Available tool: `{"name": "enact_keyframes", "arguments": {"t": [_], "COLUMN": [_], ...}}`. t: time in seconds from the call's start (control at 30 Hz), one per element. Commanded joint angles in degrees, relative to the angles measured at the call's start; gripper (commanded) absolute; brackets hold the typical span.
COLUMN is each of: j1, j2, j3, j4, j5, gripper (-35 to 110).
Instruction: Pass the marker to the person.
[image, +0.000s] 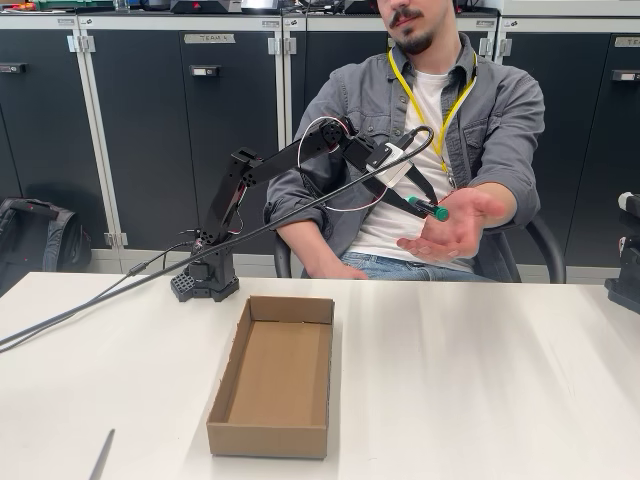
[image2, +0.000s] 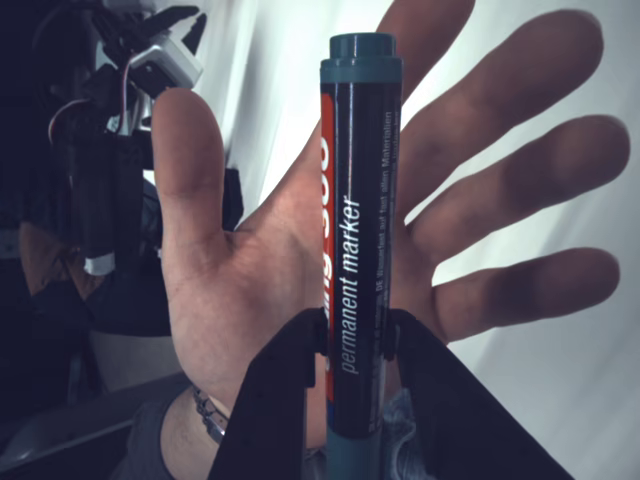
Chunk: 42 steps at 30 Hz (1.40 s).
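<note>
Black arm (image: 262, 168), its base standing on the white table (image: 480, 370) behind an open cardboard box (image: 275, 375), reaches to the right of that box in the fixed view, toward the seated person (image: 430, 130). The gripper (image: 418, 206) is clamped on the marker (image: 428, 208); in the wrist view both black fingers (image2: 290, 370) press the barrel of the marker (image2: 352, 250) from either side, low on its printed label, and the green end points away from the camera. The marker is held in the air above the table, beyond the far end of the box, just over the person's open hand (image: 455, 228). The hand (image2: 300, 250) lies palm-up with fingers spread directly behind the marker; whether it touches the marker cannot be told. A thin grey stick (image: 102, 455) lies on the table to the left of the box, near the front edge.
</note>
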Motion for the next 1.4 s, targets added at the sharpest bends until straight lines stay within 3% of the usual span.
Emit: {"name": "enact_keyframes", "arguments": {"t": [0.0,1.0,1.2,1.37], "j1": [-1.32,0.35,0.53,0.7], "j2": [0.53,1.23,1.67,1.85], "j3": [-3.52,-2.81,-2.46,-2.46], "j4": [0.18,0.53,1.49,1.14], "j5": [1.32,1.05,1.32,1.58], "gripper": [-5,-4,34,39]}}
